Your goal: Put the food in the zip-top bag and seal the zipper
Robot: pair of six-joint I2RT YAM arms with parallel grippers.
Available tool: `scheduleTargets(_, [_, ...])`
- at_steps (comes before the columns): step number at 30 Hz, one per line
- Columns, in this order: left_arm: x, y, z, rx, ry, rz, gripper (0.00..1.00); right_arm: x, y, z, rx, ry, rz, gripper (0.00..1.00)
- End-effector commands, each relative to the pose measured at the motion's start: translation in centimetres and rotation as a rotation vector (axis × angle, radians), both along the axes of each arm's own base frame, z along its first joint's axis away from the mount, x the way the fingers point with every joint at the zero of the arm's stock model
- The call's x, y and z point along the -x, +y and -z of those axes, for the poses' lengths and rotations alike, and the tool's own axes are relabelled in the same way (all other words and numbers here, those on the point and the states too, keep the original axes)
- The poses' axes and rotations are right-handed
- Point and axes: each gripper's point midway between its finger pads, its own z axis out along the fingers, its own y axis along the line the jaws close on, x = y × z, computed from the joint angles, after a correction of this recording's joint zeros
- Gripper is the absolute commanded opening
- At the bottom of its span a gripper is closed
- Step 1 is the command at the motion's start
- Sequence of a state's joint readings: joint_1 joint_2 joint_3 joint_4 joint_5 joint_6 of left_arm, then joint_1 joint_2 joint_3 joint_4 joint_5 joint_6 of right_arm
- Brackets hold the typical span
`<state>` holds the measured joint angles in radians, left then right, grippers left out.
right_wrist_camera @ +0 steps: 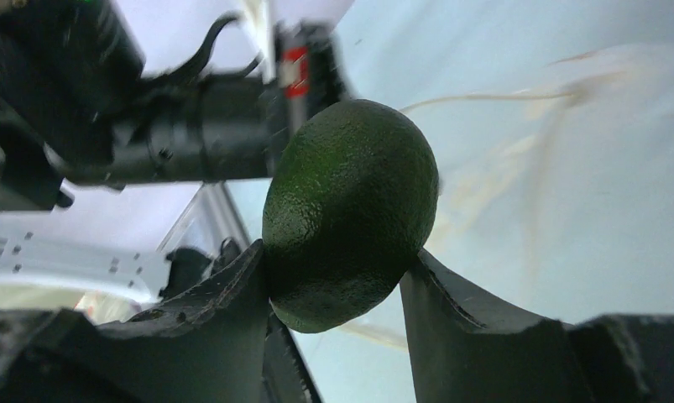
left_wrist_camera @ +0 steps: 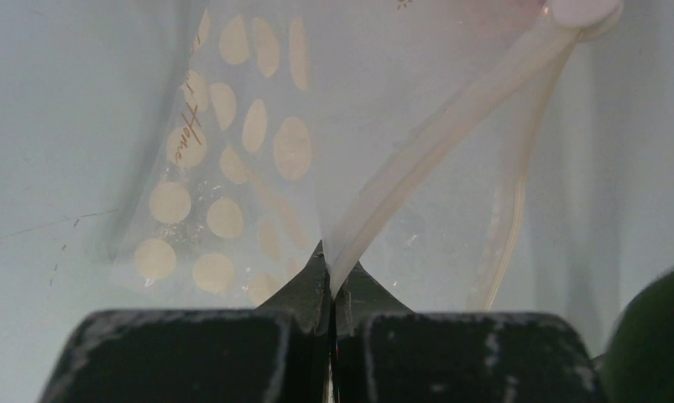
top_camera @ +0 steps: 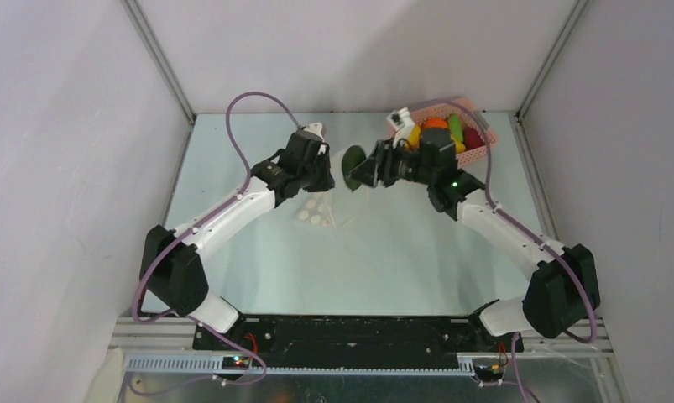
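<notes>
The zip-top bag (top_camera: 323, 211) lies clear and dotted at the table's middle, its mouth edge lifted. My left gripper (top_camera: 326, 179) is shut on the zipper (left_wrist_camera: 451, 117), the pale strip running up from the closed jaws (left_wrist_camera: 333, 269). The bag's dotted wall (left_wrist_camera: 224, 168) hangs to the left of the strip. My right gripper (top_camera: 365, 168) is shut on a dark green, rough-skinned fruit (top_camera: 352, 164) and holds it in the air just right of the left gripper. In the right wrist view the fruit (right_wrist_camera: 350, 210) sits between both fingers of that gripper (right_wrist_camera: 340, 252).
A pink lattice basket (top_camera: 483, 151) stands at the back right, behind the right wrist. It holds more food: orange (top_camera: 435, 123), yellow (top_camera: 413, 134), green (top_camera: 457, 126) and dark red (top_camera: 472, 138) pieces. The cell's walls close in on both sides.
</notes>
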<state>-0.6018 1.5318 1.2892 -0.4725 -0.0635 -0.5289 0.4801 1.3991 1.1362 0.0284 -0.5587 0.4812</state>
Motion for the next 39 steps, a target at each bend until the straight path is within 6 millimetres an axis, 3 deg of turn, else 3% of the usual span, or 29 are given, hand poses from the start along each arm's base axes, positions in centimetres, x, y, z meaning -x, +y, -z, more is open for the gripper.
scheduleTargets(1, [0.1,-0.9,-2.5,0.082,-0.045,0.015,0.00,2.5,3.0,0.0,-0.044,-0.026,-0.082,0.05])
scheduleTargets(6, [0.7,-0.9,-2.3,0.097,-0.034,0.018,0.00,1.1,3.0,4.5,0.043,0.060,0.040,0.08])
scheduleTargets(13, [0.9,-0.9,-2.1,0.117,-0.020,0.004,0.00,1.4,2.9,8.8,0.191,0.119,0.136,0.19])
scheduleTargets(15, [0.9,-1.0,-2.2,0.124,-0.017,-0.001,0.00,1.8,2.7,10.2,0.242,0.146,0.158,0.23])
scheduleTargets(17, [0.9,-1.2,-2.4,0.139,-0.015,0.006,0.00,1.9,2.6,10.7,0.265,0.152,0.173,0.36])
scheduleTargets(21, [1.2,-1.8,-3.0,0.168,-0.014,0.032,0.00,1.7,2.6,9.7,0.244,0.128,0.203,0.70])
scheduleTargets(22, [1.2,-1.7,-3.0,0.164,-0.018,0.030,0.00,1.5,2.5,9.3,0.238,0.122,0.215,0.86])
scheduleTargets(23, [1.2,-1.5,-3.1,0.160,-0.021,0.027,0.00,1.4,2.3,8.7,0.229,0.110,0.230,0.96])
scheduleTargets(28, [1.1,-1.2,-3.3,0.149,-0.032,0.017,0.00,1.3,1.1,6.8,0.216,0.074,0.268,0.99])
scheduleTargets(32, [1.1,-1.1,-3.3,0.142,-0.034,0.013,0.00,0.9,-0.9,3.3,0.186,-0.022,0.322,0.99])
scheduleTargets(37, [1.1,-1.0,-3.5,0.137,-0.040,0.018,0.00,-3.2,-7.6,0.7,0.168,-0.073,0.618,1.00])
scheduleTargets(39, [1.1,-1.0,-3.5,0.134,-0.040,0.018,0.00,-4.3,-9.2,0.1,0.145,-0.078,0.609,0.99])
